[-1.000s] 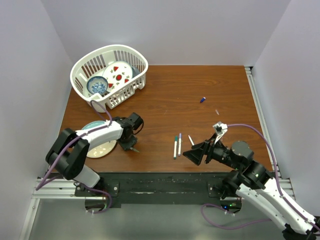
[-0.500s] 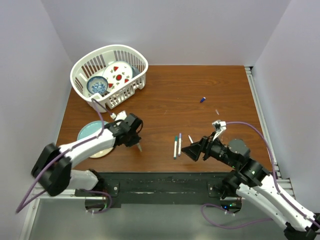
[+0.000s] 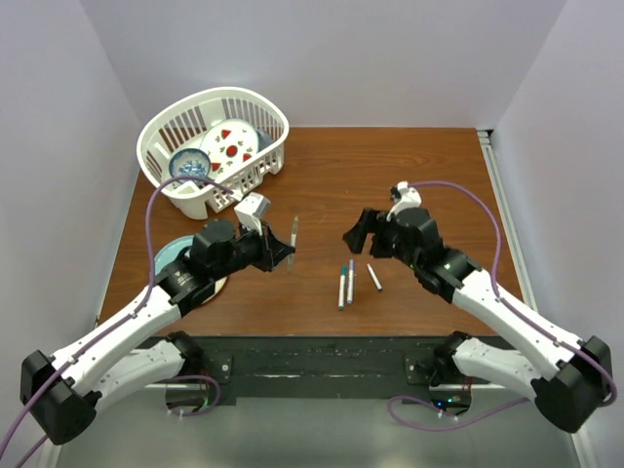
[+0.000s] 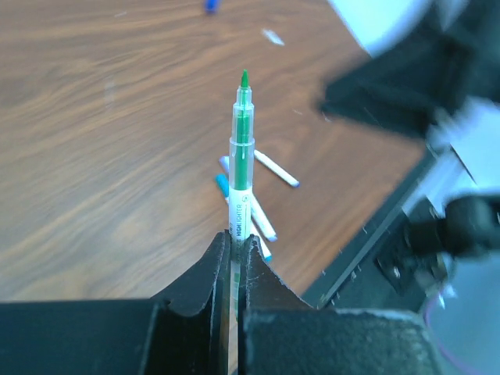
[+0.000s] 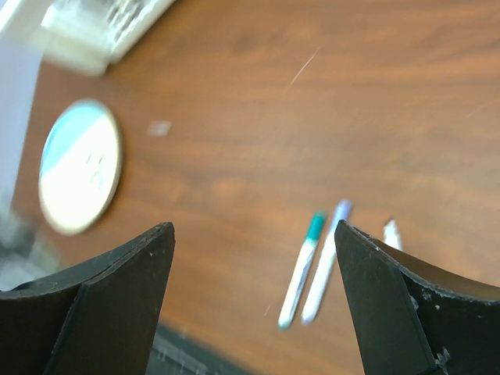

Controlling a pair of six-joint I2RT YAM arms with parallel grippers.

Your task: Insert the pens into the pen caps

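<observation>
My left gripper (image 3: 285, 255) is shut on an uncapped green-tipped pen (image 3: 293, 235) and holds it above the table, left of centre. In the left wrist view the pen (image 4: 241, 156) sticks out from between the shut fingers (image 4: 207, 281), tip away from the camera. My right gripper (image 3: 357, 237) is open and empty, hovering just beyond three pens lying on the table: one teal-capped (image 3: 342, 286), one purple-capped (image 3: 350, 280), one plain white (image 3: 373, 277). In the right wrist view (image 5: 254, 234) the teal-capped pen (image 5: 301, 272) and purple-capped pen (image 5: 326, 259) lie between its spread fingers. A blue cap (image 4: 211, 5) lies far off.
A white basket (image 3: 255, 105) with dishes stands at the back left. A pale blue and white plate (image 3: 174, 252) lies at the front left, partly under my left arm, and shows in the right wrist view (image 5: 78, 164). A small pale scrap (image 4: 273, 37) lies near the blue cap.
My left gripper has lifted off the table by the plate and swung right with the pen. My right gripper has moved from the near edge to beyond the lying pens.
</observation>
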